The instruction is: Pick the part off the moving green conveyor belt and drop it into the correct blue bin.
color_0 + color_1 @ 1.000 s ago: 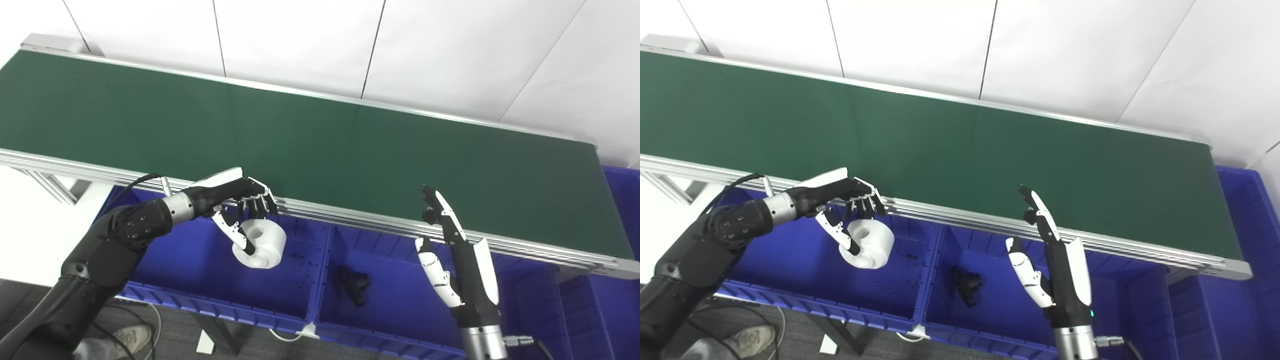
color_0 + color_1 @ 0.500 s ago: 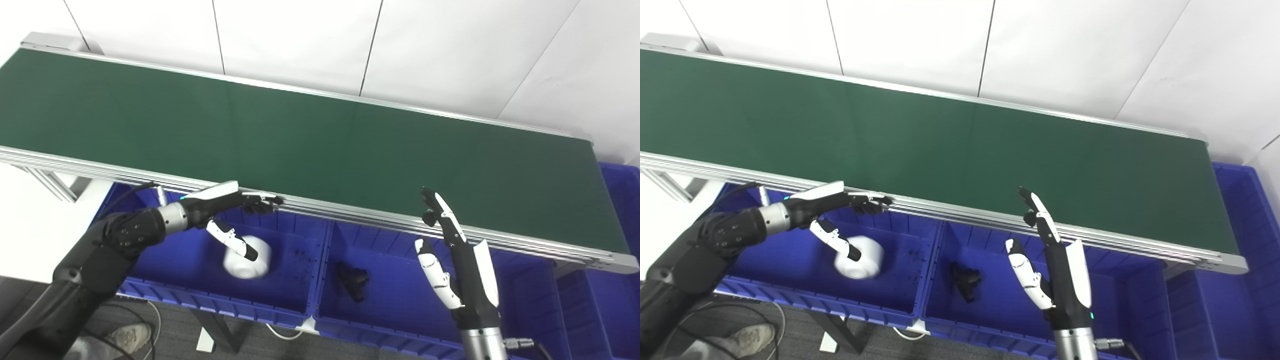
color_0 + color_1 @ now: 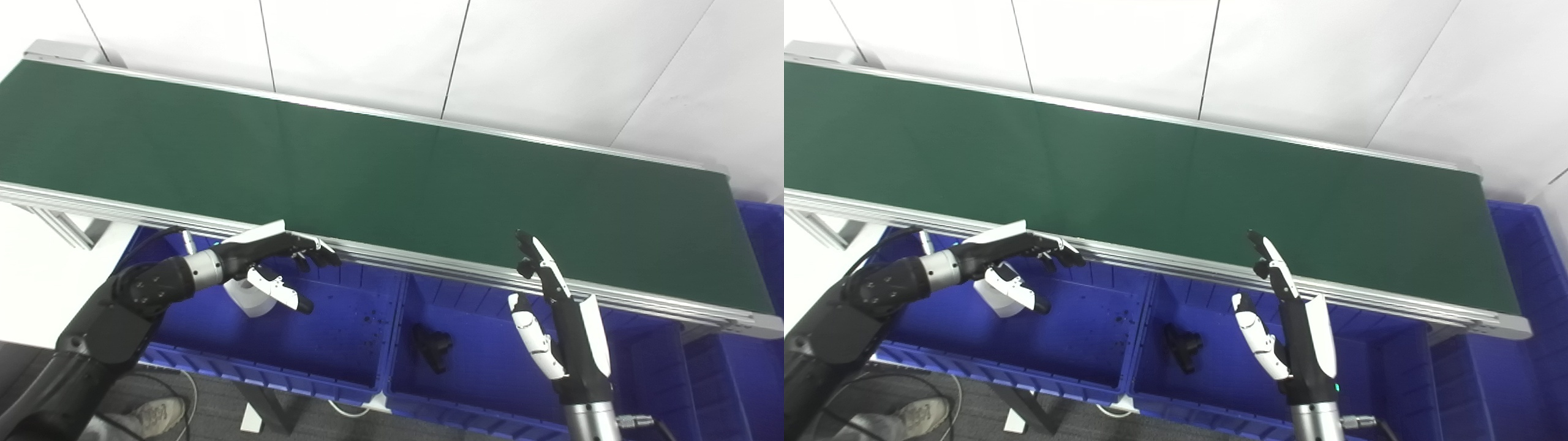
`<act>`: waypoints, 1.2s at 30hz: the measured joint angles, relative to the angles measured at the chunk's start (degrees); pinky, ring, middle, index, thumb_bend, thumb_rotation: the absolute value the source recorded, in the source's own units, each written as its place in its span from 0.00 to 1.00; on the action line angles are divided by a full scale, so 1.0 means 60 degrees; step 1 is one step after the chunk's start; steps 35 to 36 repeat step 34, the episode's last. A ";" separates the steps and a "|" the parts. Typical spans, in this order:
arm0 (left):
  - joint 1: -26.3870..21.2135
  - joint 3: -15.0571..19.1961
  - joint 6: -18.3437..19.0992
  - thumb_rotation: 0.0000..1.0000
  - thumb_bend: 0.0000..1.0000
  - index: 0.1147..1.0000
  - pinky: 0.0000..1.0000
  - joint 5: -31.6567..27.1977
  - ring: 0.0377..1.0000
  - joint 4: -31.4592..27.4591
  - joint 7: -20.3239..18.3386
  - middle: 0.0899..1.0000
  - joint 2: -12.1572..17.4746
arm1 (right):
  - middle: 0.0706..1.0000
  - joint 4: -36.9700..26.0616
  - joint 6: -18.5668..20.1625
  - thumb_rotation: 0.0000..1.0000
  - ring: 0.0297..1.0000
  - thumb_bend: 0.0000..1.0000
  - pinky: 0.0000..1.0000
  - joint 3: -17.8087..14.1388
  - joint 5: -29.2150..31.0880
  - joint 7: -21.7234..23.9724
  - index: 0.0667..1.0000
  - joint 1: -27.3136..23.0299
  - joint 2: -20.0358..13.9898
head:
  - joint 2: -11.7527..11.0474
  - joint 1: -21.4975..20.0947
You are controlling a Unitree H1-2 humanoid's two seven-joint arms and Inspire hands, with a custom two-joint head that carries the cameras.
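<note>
White part (image 3: 248, 299) is sitting in the left blue bin (image 3: 343, 343), partly hidden behind the left hand (image 3: 278, 263), which is spread open above it, empty. Right hand (image 3: 545, 306) is open too, fingers up, over the neighbouring bin (image 3: 490, 367).

Black arms, silver wrists.
Each hand, left (image 3: 269, 257) and right (image 3: 554, 318), wore white shell plates over black fingers (image 3: 312, 250).
</note>
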 measured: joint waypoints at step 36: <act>0.2192 0.0693 0.1084 0.70 0.38 0.96 0.94 -0.3628 0.98 -0.2927 -0.0302 0.99 -0.1725 | 0.93 -0.0235 0.0022 0.97 0.92 0.42 0.88 0.0503 -0.0816 -0.0155 0.92 0.0828 0.0906 | 0.0791 -0.2036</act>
